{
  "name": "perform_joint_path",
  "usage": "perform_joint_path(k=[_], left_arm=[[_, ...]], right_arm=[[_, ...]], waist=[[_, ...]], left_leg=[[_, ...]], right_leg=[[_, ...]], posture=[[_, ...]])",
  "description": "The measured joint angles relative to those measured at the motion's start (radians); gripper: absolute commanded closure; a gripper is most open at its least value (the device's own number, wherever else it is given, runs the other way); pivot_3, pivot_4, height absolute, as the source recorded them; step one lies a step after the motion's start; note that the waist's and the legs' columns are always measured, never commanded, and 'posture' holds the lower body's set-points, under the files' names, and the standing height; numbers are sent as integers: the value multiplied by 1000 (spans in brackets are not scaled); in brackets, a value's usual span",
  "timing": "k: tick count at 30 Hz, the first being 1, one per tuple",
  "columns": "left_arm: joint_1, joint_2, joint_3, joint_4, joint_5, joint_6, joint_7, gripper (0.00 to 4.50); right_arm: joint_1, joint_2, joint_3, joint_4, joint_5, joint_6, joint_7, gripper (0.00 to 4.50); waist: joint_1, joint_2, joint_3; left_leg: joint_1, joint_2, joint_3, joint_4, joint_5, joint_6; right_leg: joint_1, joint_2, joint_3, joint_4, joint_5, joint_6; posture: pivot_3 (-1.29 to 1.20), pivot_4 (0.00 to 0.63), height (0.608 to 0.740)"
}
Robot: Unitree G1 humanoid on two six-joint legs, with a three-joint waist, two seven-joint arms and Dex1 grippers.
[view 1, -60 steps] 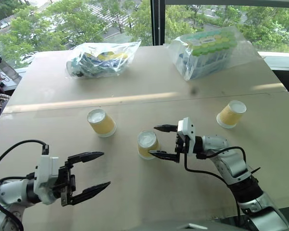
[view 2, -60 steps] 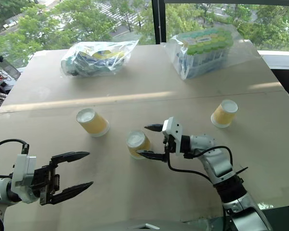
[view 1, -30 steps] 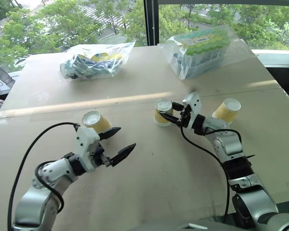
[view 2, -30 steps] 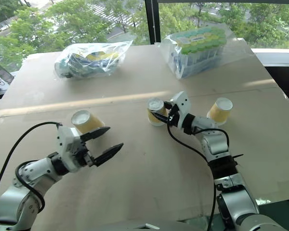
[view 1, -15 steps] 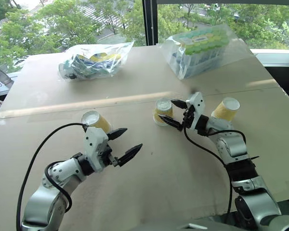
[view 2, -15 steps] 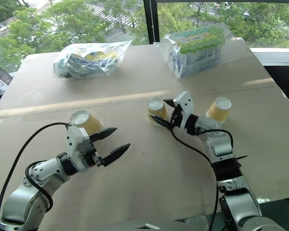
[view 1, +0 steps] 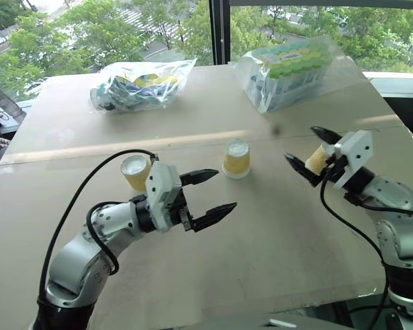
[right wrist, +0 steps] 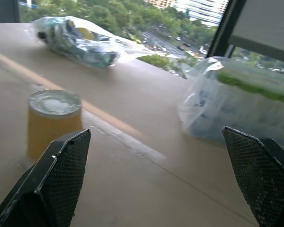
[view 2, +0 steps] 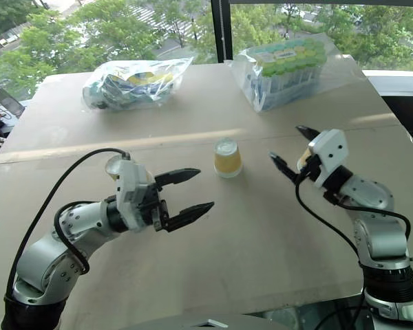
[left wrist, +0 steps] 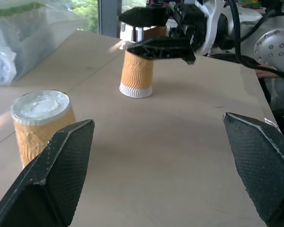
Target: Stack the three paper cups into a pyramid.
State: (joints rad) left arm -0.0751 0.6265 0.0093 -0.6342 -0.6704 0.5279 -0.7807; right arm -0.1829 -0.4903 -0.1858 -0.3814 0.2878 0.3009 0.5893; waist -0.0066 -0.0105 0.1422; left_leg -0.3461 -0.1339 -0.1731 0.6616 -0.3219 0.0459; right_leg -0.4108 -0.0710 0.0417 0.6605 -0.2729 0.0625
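Cups: we see three paper cups, all standing upside down, white base up and wider rim on the tabletop (view 1: pixel 275 240), long axes upright.
Middle cup (view 1: pixel 236 158): centre of the head views, standing alone between the two grippers.
Left cup (view 1: pixel 135 172): left of centre, just behind the left gripper's white housing, which partly covers it.
Right cup (view 1: pixel 317 159): right of centre, seen between the right gripper's fingers; in the left wrist view it stands on the tabletop with those fingers crossing in front of its top, and we cannot tell if they touch it.
Pyramid: we see no cup resting on another.
Left gripper (view 1: pixel 212 194): fingers spread wide and empty, pointing toward the right of the frame, over bare tabletop.
Right gripper (view 1: pixel 310 151): fingers spread apart, pointing toward the left of the frame.
Surface: pale beige tabletop of two boards, a seam and a bright sunlit strip running across the upper middle.
Room: large windows behind, green trees and a street outside; one clear bag (view 1: pixel 141 84) of packaged goods at upper left, another bag (view 1: pixel 292 69) at upper right.
Look: ribbed yellow-orange sides, white rim and white base.
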Motion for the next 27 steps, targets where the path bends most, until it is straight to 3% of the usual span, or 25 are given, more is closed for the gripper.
perform_joint_path(k=[4, 14, 27], left_arm=[[-110, -11, -51, 38, 1, 35, 1, 0], [-140, -10, -68, 81, 15, 35, -32, 0], [-204, -7, -59, 116, 18, 34, -56, 0]], right_arm=[[55, -15, -98, 53, 1, 43, -67, 92], [31, 101, -118, 107, 116, 138, -168, 92], [21, 104, -115, 170, 129, 137, -188, 92]], waist=[[15, 0, 0], [2, 0, 0], [-3, 0, 0]], left_leg=[[0, 0, 1, 2, 0, 0], [-1, 0, 1, 4, 0, 0], [-1, 0, 1, 5, 0, 0]], right_leg=[[0, 0, 0, 0, 0, 0], [0, 0, 1, 1, 0, 0], [0, 0, 0, 2, 0, 0]], posture=[[0, 150, 740], [0, 150, 740], [0, 150, 740]])
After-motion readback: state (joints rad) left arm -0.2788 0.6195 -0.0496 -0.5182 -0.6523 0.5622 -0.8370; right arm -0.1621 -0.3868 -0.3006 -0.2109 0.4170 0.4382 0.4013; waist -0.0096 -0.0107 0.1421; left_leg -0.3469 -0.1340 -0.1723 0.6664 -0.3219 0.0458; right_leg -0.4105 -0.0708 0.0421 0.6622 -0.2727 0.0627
